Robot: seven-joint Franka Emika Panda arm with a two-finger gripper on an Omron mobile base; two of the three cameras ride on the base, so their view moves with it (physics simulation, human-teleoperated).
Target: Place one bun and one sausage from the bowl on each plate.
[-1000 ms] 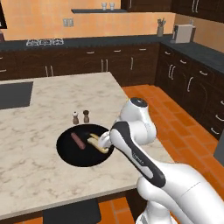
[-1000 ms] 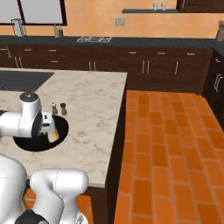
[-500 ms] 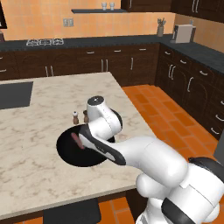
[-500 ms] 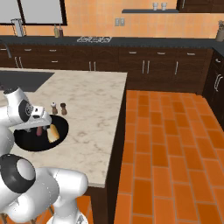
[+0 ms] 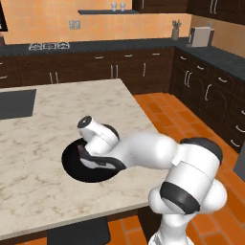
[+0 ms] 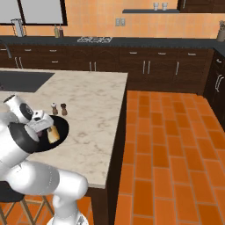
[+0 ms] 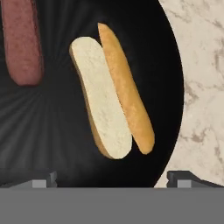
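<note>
Bun (image 7: 111, 96) beside sausage (image 7: 22, 41) in black bowl (image 7: 52, 131); end effector (image 7: 111, 178) spread wide.

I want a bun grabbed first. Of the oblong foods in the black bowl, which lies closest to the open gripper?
The split bun, pale face beside orange crust, lies nearest the gripper; the reddish-brown sausage lies farther off in the bowl.

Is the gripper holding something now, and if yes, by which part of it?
Nothing is held. The gripper is open above the bowl; the bun lies between and beyond its fingertips, untouched.

Bun (image 7: 111, 96) and sausage (image 7: 22, 41) side by side, apart, in the bowl (image 7: 57, 131) on the counter (image 5: 48, 124); two shakers (image 6: 59, 109) just behind.
</note>
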